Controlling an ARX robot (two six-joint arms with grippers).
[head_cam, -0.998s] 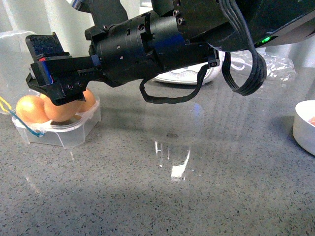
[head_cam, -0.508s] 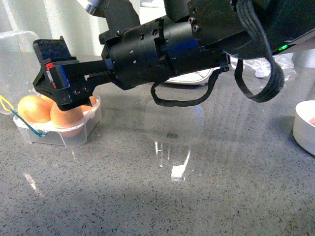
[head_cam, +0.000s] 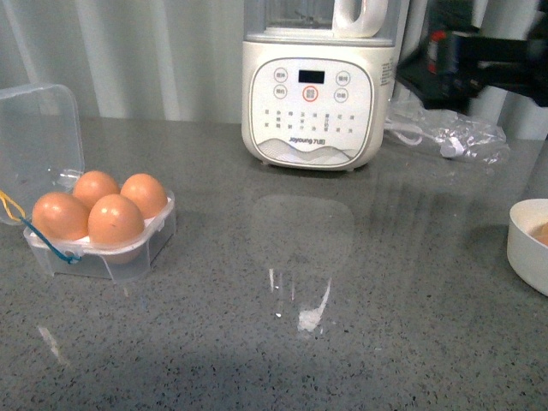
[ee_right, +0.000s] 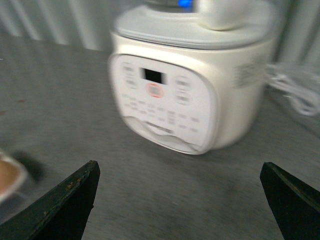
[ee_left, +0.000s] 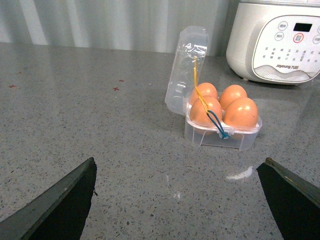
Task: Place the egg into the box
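A grey speckled stone surface [head_cam: 342,342] runs back to a pale ribbed wall. The largest thing on it is a white kitchen appliance [head_cam: 312,94] with a button panel. Its top is cut off in the front view, and it is smeared with blur in the right wrist view. Beside it lies a crumpled clear bag [head_cam: 445,133] with a white cable inside.

Above the bag a dark arm part [head_cam: 488,60] crosses the corner, probably the right arm held high and clear of the work.

The box [head_cam: 128,257] stands well to the left. Its clear lid [head_cam: 38,128] is propped upright, so the hollows lie open from above. A blue and yellow elastic loop [head_cam: 47,235] hangs over its rim.

All four hollows are filled. The egg [head_cam: 115,221], taken here as the nearest one, sits seated among three look-alikes, and I cannot tell it from them for sure. The placing looks done.

A white bowl [head_cam: 527,244] is cut by the right edge, its contents unclear.

The left fingers [ee_left: 60,205] are spread wide with nothing between them, and so are the right fingers [ee_right: 65,205].
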